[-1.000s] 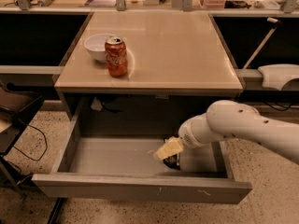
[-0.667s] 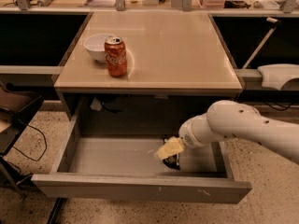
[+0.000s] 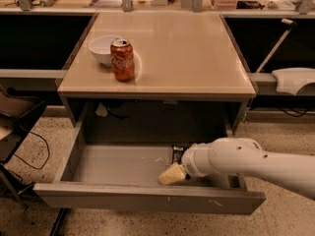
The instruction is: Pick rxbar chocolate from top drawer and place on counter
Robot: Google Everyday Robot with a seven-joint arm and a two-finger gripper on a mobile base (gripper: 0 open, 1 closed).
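The top drawer (image 3: 118, 163) is pulled open below the counter (image 3: 182, 53). The rxbar chocolate (image 3: 177, 153) lies on the drawer's grey bottom, right of the middle, as a small dark bar with pale print. It is partly hidden by my arm. My gripper (image 3: 172, 174) reaches into the drawer from the right. Its yellowish tip is low over the drawer bottom, just in front of the bar and close to the drawer's front panel. Whether it touches the bar does not show.
A red soda can (image 3: 122, 59) and a white bowl (image 3: 103, 49) stand on the counter's left side. The drawer's scuffed front panel (image 3: 147, 198) runs across the foreground. A chair and cables (image 3: 19, 132) are at the left, and a white object (image 3: 295, 80) is at the right.
My gripper has moved a little toward the drawer's front and slightly left. The dark bar now shows behind it rather than under it.
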